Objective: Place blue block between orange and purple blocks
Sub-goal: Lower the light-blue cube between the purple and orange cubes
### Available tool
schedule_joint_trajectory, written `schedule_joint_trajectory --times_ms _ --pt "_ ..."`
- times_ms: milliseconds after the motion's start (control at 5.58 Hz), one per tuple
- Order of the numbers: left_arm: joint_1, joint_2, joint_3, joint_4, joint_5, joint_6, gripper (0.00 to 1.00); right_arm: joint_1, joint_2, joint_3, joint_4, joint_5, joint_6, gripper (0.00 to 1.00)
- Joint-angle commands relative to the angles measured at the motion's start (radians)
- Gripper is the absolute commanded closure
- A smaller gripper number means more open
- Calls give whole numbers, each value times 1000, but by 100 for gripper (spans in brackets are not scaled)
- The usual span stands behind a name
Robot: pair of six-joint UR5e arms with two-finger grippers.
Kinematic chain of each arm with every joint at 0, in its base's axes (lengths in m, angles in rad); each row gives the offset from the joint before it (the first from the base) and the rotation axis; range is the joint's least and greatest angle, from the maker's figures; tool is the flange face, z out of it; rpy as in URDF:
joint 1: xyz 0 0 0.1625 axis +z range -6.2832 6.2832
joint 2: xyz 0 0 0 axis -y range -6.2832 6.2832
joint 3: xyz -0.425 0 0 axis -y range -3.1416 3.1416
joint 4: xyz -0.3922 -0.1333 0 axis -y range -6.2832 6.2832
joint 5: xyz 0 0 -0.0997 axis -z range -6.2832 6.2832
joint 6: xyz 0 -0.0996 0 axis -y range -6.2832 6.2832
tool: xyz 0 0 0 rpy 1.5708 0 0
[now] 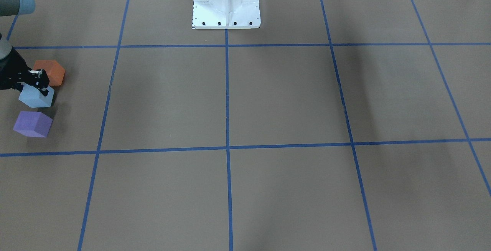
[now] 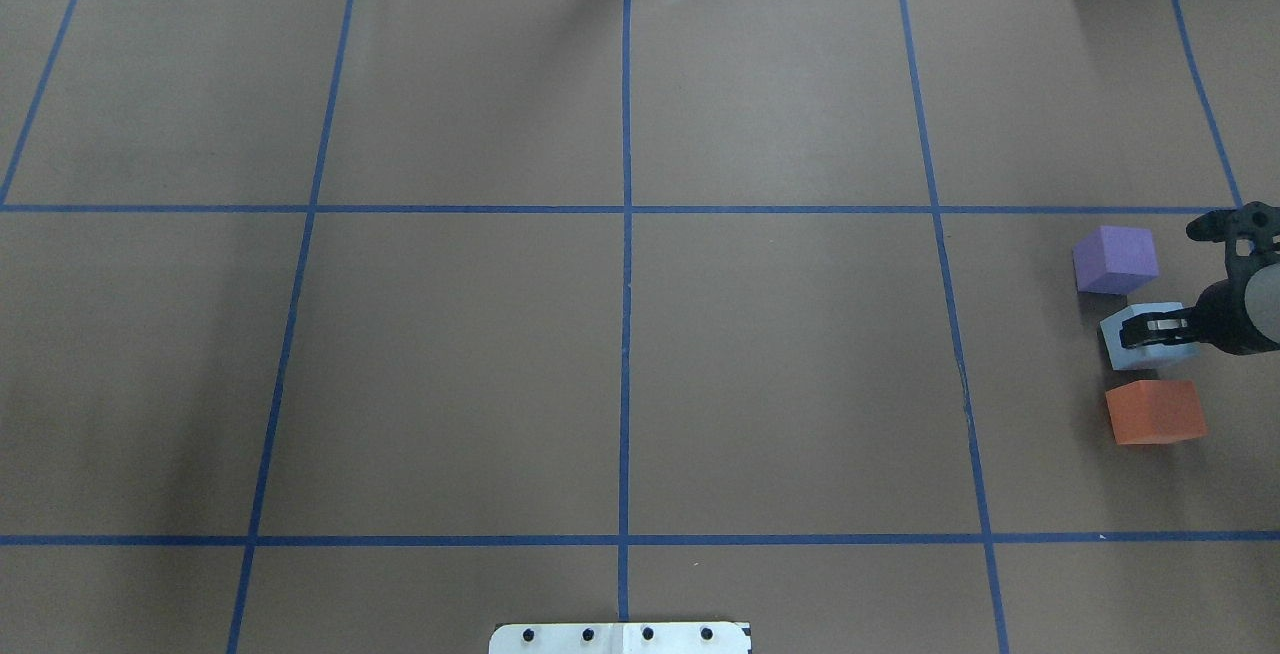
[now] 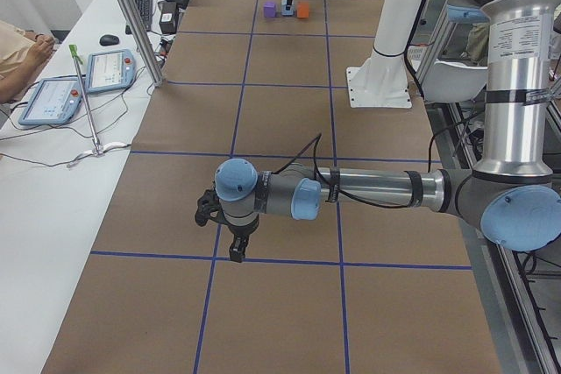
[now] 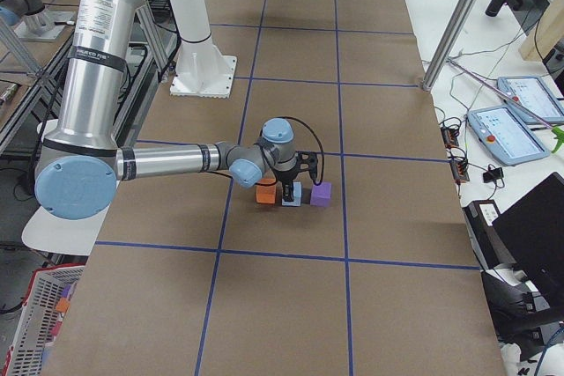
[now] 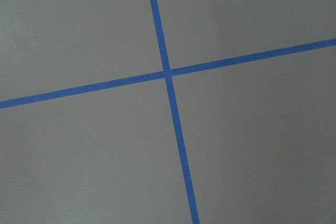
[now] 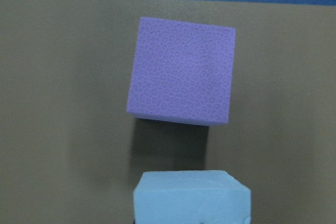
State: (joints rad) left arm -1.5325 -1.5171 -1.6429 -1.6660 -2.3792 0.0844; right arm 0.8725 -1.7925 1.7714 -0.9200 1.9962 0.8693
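Note:
The light blue block (image 2: 1128, 352) rests on the table between the purple block (image 2: 1115, 259) and the orange block (image 2: 1155, 412), in a row near the table's right edge. My right gripper (image 2: 1135, 330) stands straight down over the blue block, its fingers closed against it. The front-facing view shows the same row at far left: orange block (image 1: 51, 72), blue block (image 1: 36, 98), purple block (image 1: 32, 124). The right wrist view shows the purple block (image 6: 181, 72) ahead and the blue block's top (image 6: 191, 198). My left gripper (image 3: 235, 254) hangs over bare table, far away; I cannot tell its jaw state.
The white robot base (image 1: 226, 3) stands at the middle of the table's near side. Blue tape lines (image 2: 626, 234) divide the brown table into squares. Tablets and cables lie on a side bench (image 3: 79, 85) beyond the table.

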Motion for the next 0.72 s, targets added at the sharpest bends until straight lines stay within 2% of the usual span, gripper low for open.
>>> schedule_joint_trajectory --times_ms 0,358,538 --pt "2 0 0 -1 0 0 0 -6 2 0 4 -4 -10 1" --pt "0 0 0 -1 0 0 0 12 -5 46 0 15 -18 0" --pt "0 2 0 -1 0 2 0 107 -2 60 -14 117 -57 0"
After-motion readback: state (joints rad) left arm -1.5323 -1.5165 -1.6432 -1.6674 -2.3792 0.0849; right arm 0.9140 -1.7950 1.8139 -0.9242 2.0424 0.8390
